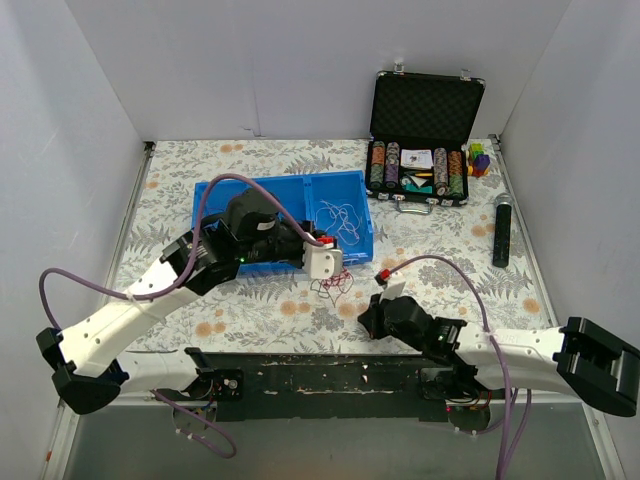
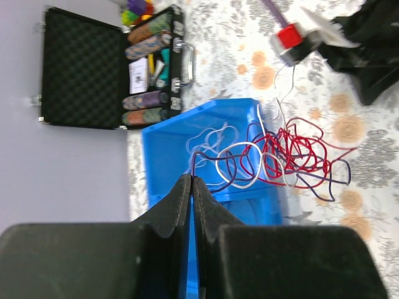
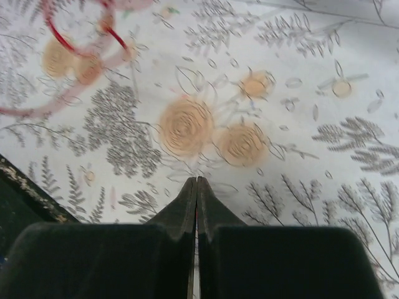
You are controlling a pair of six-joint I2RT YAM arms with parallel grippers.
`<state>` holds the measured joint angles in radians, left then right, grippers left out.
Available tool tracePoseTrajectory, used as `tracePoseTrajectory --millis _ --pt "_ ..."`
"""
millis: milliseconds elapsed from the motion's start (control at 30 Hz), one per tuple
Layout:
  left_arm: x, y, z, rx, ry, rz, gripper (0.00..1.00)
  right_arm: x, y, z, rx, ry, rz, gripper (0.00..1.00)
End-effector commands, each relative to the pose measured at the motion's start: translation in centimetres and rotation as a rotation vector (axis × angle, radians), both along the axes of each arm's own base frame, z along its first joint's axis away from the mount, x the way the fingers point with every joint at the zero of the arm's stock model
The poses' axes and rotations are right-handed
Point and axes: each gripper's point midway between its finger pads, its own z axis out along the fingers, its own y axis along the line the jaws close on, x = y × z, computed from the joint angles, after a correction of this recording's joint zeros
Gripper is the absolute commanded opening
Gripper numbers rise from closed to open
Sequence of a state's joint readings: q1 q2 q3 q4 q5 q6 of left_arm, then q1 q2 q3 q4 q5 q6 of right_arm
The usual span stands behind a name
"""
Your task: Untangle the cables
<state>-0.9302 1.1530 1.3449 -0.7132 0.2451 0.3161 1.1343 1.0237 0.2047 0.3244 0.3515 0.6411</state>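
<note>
Left gripper [image 2: 192, 179] is pressed together on one dark strand of the cables [image 2: 280, 152]. The rest of the red, white and dark knot hangs just in front of the blue bin [image 2: 168, 143], toward its right end, with a few white loops lying inside the bin.

Right gripper [image 3: 197, 180] is clamped tight too, low over the tabletop [image 3: 299, 124] in front of the bin. There's a red sliver between its tips, but I can't tell if that's a strand.

I reckon the trick here is one arm anchoring while the other draws away from the bin slowly, watching for loops cinching. Left arm stretches across the bin's front, wrist rolled sideways. Right arm lies low, pointing toward the bin.
</note>
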Motion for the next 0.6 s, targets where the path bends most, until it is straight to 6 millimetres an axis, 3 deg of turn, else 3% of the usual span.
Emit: tracePoseTrajectory --millis 0,67,200,367,567 --pt "0.3 1.7 6.0 -0.086 -0.157 0.032 0.0 -0.5 -1.8 -1.2 0.005 0.06 -0.079 0.01" --pt "-0.3 1.9 5.9 -0.075 -0.141 0.012 0.0 -0.8 -1.3 -0.2 0.029 0.034 -0.036 0.01" --pt "-1.3 2.5 3.7 -0.023 -0.136 -0.038 0.0 0.0 -0.4 4.8 0.126 -0.103 0.013 0.3" --pt "-2.1 3.0 2.3 0.004 -0.163 -0.087 0.0 1.5 -0.2 10.9 0.155 -0.31 0.039 0.52" --pt "-2.3 2.7 2.3 -0.001 -0.16 -0.101 0.0 2.3 0.6 13.5 0.158 -0.49 0.102 0.74"
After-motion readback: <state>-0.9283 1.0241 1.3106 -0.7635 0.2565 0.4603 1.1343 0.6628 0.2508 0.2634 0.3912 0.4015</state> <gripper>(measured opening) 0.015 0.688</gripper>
